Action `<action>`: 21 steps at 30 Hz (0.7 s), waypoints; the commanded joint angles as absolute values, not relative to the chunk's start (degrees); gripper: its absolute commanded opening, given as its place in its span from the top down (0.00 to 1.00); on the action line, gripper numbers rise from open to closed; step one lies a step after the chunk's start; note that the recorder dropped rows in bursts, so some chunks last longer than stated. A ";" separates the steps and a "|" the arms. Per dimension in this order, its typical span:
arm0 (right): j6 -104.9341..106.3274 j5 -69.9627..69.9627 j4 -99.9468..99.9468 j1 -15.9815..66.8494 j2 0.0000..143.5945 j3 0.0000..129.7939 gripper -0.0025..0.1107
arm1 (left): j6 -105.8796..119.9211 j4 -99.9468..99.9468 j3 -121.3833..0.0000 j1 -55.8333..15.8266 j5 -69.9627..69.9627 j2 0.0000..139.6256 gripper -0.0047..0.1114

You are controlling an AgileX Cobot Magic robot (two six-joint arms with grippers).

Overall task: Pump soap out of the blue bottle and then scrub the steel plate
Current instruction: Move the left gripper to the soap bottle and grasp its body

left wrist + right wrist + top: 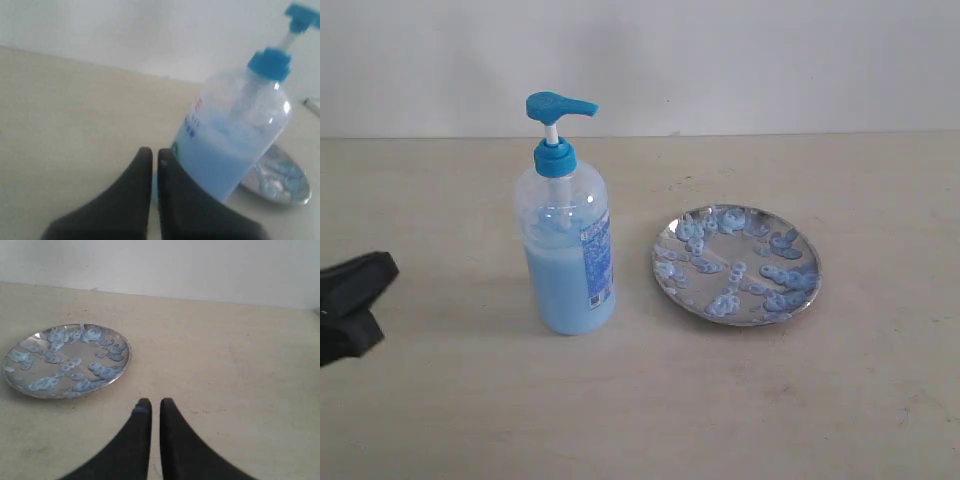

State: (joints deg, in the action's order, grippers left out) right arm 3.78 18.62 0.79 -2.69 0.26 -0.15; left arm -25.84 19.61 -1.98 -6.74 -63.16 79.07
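The blue bottle (567, 235) stands upright left of the table's middle, its bright blue pump head (558, 105) raised and pale blue soap filling its lower half. To its right lies the steel plate (737, 265), dotted with light blue soap blobs (782, 245). My left gripper (360, 300) rests at the far left edge, apart from the bottle; in the left wrist view it (155, 152) is shut and empty, with the bottle (230, 135) just beyond it. My right gripper (155, 402) is shut and empty over bare table, the plate (67, 360) a short way off. It is outside the exterior view.
A pale wooden table (640, 400) carries everything, with a white wall (720, 60) behind its far edge. Bare tabletop stretches in front of the bottle and plate and to the plate's right.
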 commanded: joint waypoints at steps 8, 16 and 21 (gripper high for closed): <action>3.57 17.85 0.75 -2.72 0.00 0.00 0.95 | -17.60 43.31 -15.23 -6.96 -69.96 106.14 0.79; 3.57 17.85 0.75 -2.72 0.00 0.00 0.95 | -17.96 49.56 -20.43 -6.96 -69.96 106.14 0.03; 3.57 17.85 0.75 -2.72 0.00 0.00 0.95 | -17.96 49.26 -20.78 -6.96 -69.96 106.14 0.03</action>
